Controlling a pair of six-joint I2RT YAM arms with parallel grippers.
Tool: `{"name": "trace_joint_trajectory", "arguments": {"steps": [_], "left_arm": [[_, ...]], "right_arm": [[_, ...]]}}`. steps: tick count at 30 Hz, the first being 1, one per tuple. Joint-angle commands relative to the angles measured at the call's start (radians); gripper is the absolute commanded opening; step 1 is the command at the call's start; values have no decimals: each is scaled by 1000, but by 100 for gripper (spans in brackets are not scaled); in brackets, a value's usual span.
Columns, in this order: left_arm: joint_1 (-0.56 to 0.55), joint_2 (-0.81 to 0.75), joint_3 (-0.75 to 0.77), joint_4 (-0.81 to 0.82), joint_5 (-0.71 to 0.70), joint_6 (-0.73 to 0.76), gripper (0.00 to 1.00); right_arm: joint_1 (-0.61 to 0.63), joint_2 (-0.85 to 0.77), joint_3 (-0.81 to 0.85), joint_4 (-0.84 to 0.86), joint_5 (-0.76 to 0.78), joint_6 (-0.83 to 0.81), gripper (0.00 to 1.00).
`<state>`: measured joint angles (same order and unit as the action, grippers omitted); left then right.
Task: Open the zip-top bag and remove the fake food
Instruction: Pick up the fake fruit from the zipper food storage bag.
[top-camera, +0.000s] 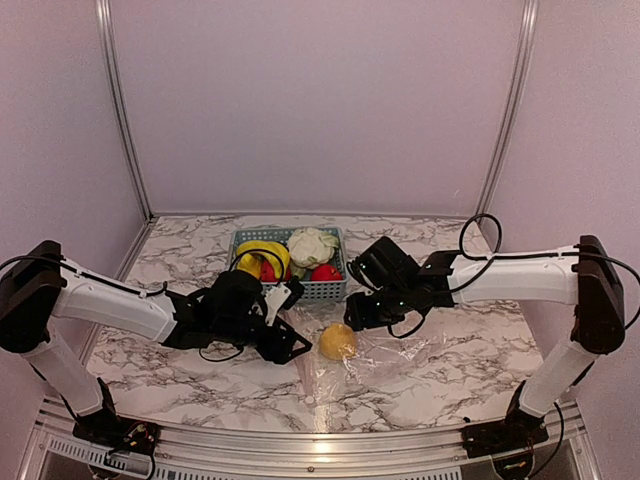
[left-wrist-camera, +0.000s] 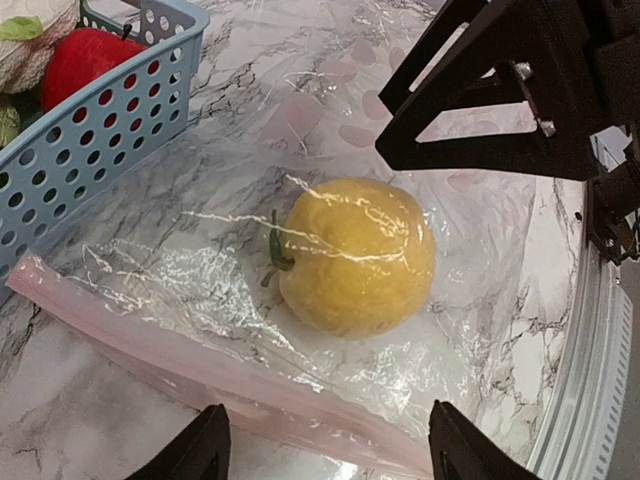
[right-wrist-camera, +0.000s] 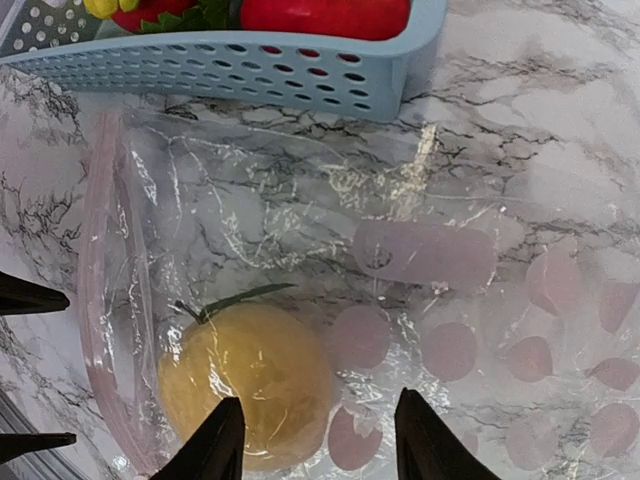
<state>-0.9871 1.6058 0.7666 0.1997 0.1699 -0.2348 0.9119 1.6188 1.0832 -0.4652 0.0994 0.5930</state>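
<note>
Left gripper (left-wrist-camera: 328, 425) is held open, empty, zip-top bag (left-wrist-camera: 200, 285) just ahead.
Right gripper (right-wrist-camera: 318, 400) is likewise parted; only upper film should be pinched.

The left arm (top-camera: 110, 300) is stretched from its base at the near left inward toward the middle and kept low; the left gripper (top-camera: 283, 340) is set open, fingers well apart, nothing clasped between them; the right arm (top-camera: 520, 275) is extended inward from the near right, forearm nearly level; the right gripper (top-camera: 362, 312) is angled downward, fingers parted, nothing gripped; the two grippers are placed near each other, apart.
</note>
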Motion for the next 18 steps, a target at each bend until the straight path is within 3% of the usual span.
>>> {"name": "trace_joint_trajectory", "arguments": {"steps": [1, 10, 18], "left_arm": [[7, -13, -19, -34, -14, 13, 70], [28, -38, -55, -57, -49, 31, 69], [34, -4, -39, -73, -62, 42, 67]], "right_arm": [[5, 7, -12, 20, -47, 1, 47], [6, 15, -47, 59, -79, 14, 40], [6, 25, -52, 69, -83, 17, 12]]}}
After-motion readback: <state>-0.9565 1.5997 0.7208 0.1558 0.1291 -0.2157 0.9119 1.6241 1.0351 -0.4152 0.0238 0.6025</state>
